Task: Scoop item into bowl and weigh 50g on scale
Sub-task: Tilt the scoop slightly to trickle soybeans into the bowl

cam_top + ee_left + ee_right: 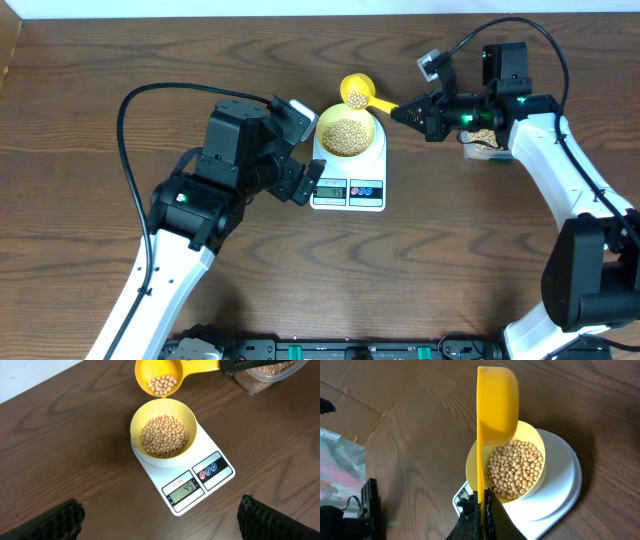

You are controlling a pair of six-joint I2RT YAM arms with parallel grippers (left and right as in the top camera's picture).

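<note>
The left pincer (303, 183) hovers just beside the scale's (207, 445) left front corner. Its fingers (62, 519) are spread wide apart with nothing between them. In the left wrist view the scale lies ahead of this pincer, well clear of both fingers.

The scale sits on the tabletop (80, 120) with its display (184, 488) on the front edge, reading 45. The bowl (165, 408) stands on the scale's platform, toward its far side, upright. The beans (164, 436) fill its bottom in a shallow heap, none touching either pincer.

The scoop (497, 405) hangs just beyond the scale's far edge, its lip close over the bowl's far rim. A small cluster of beans sits in its cup, gathered toward the lip nearest the bowl. Its handle runs off to the right of the scale.

The right pincer (402, 110) is clamped tight on the end of that handle, to the right of the scale's far corner. The bowl and its beans therefore lie a scoop's length to its left. Farther right of the scale, behind this pincer, stands a clear tub (490, 148) holding more beans.
</note>
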